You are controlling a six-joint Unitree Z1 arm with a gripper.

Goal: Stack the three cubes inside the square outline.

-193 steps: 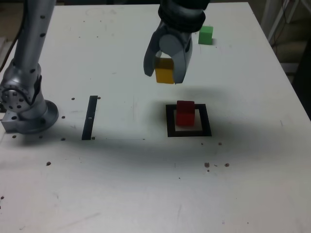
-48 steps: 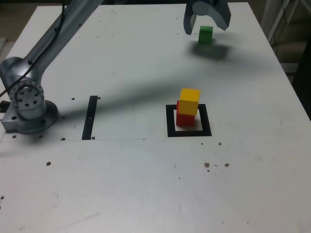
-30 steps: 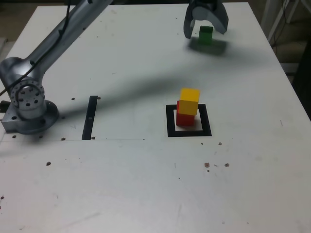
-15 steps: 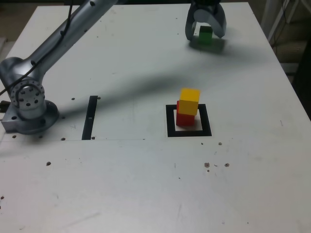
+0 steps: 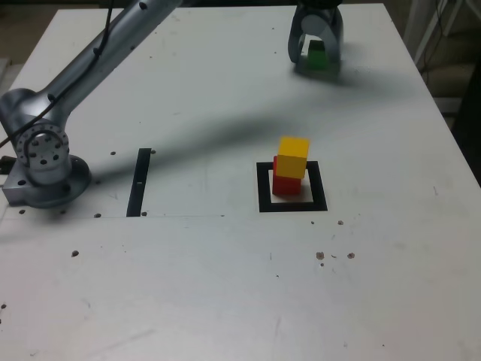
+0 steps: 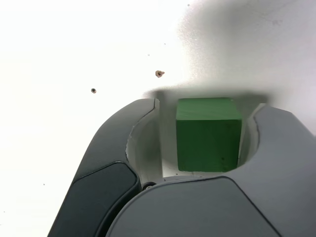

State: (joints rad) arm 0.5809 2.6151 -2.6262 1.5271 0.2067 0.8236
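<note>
A white table [image 5: 225, 286] filled the exterior view, with a silver robot arm [image 5: 83, 68] rising from its base [image 5: 41, 162] at the exterior view's left and reaching across to the far side. At the end of the arm, the gripper [image 5: 316, 59] pointed down at the tabletop near the far edge, with the green cube [image 5: 318, 56] sitting between its two grey fingers [image 5: 297, 47].

In the wrist view, the green cube [image 6: 208, 133] stood on the table between the fingers [image 6: 126, 143]. The jaws were partly open, a little wider than the cube. A narrow gap showed between the cube and the finger on one side. On the other side the cube sat just beside the finger, and it could not be told whether they touched. The cube rested on the table and was not lifted.

Well apart from the gripper, nearer the camera in the exterior view, lay the square outline [image 5: 293, 205], a thick black frame with a pale centre. Inside it stood the red cube [image 5: 284, 182], and the yellow cube [image 5: 293, 156] sat on top of it, turned slightly and shifted a little toward the exterior view's right.

A narrow black strip [image 5: 139, 181] lay on the table toward the exterior view's left, near the arm's base. Small dark specks and holes dotted the tabletop.
</note>
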